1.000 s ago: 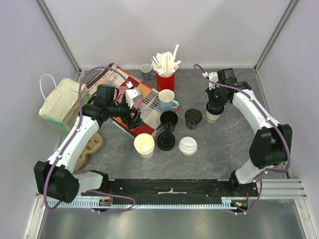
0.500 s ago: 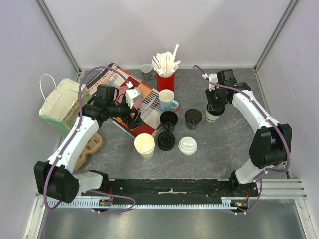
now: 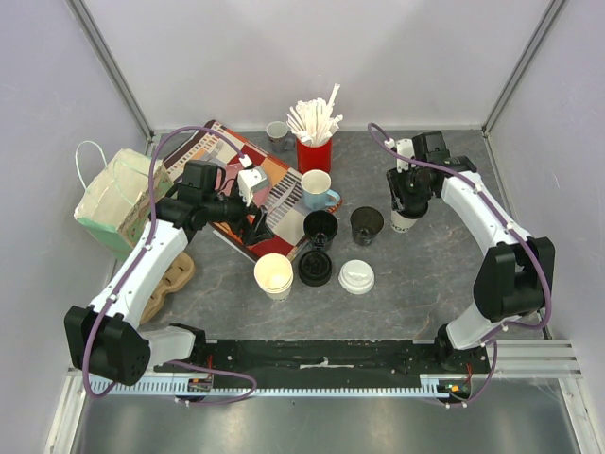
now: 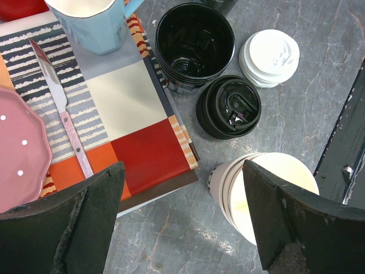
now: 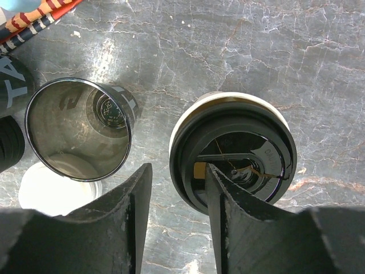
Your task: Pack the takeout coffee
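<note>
- The lidded paper cup [image 5: 232, 151] stands upright on the bare table [image 5: 256, 45] on the right side, apart from the crowd of crockery in the middle. I take it this spot leaves room for fingers to come down around it, and the black lid seated on its rim would keep the coffee in while it travels.
- A dark tumbler [image 5: 77, 128] stands just to its left, not touching it.
- The right gripper [image 5: 178, 177] hangs directly over that cup with its jaws partly apart. One finger lies across the left part of the lid and the other is out over the table. Nothing is clamped between them (whether the inner finger rests on the lid or floats just above it, I cannot tell).
- The left gripper [image 4: 179, 220] hovers over the near edge of the striped placemat [image 4: 122, 97], jaws spread wide and empty.
- Below it, a loose black lid [image 4: 228, 107] and a white lid [image 4: 269, 50] lie flat beside a glossy black mug [image 4: 195, 43]. A stack of empty cream paper cups [image 4: 274, 188] with no lid stands nearer; these look like spares.
- The paper bag [image 3: 112, 199] and a brown cup carrier [image 3: 178, 270] are on the far left, well apart from the lidded cup, so packing it probably means a long carry.
</note>
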Robot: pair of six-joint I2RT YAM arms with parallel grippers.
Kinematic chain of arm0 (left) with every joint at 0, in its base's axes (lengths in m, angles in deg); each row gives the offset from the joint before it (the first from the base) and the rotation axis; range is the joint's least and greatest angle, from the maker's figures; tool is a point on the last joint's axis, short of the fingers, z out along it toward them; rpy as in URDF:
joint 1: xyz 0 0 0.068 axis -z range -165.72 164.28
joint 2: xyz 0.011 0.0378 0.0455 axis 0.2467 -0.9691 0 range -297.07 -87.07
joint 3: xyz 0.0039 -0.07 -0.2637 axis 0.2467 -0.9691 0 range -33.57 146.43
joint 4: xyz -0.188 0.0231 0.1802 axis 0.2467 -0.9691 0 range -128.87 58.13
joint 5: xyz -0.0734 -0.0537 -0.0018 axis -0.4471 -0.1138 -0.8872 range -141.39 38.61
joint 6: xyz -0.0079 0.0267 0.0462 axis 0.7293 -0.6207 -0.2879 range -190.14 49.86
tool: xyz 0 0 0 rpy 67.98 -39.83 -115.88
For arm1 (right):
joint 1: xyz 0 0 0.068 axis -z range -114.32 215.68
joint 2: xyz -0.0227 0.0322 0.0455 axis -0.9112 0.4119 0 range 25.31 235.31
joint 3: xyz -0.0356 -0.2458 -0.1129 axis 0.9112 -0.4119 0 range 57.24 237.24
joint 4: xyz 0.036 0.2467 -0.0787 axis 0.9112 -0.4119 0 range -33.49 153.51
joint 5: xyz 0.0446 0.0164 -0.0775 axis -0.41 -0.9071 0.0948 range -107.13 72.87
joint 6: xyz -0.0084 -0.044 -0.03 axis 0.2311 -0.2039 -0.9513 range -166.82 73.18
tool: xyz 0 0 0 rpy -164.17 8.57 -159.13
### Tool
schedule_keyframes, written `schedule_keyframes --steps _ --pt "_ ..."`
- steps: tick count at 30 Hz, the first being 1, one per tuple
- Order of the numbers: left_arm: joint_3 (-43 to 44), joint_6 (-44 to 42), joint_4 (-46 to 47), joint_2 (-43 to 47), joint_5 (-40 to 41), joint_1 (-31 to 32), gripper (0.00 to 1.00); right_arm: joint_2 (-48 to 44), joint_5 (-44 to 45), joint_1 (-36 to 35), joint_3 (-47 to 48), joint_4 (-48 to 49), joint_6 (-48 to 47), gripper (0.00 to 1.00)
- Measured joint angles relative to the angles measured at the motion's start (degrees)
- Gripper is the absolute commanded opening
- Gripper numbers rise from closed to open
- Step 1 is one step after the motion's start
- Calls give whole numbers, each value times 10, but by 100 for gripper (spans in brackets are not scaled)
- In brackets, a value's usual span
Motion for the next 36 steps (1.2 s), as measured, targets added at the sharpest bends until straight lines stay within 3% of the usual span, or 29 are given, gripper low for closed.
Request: schedule_keyframes --steps 7,17,22,28,32,36 --pt "0 0 0 0 0 0 91 -9 -11 0 0 1 0 60" --pt "59 0 -15 -18 -3 2 90 -23 -26 1 3 5 0 58" --pt "155 6 -30 -65 4 43 86 -48 -21 21 7 16 19 48" --pt "295 44 -30 -159 17 137 80 -102 -43 145 -16 80 82 60" --pt "397 112 -8 -253 19 179 80 -138 -73 226 -73 133 127 60" --pt "486 196 23 -354 36 207 80 -130 -116 245 -111 171 164 61"
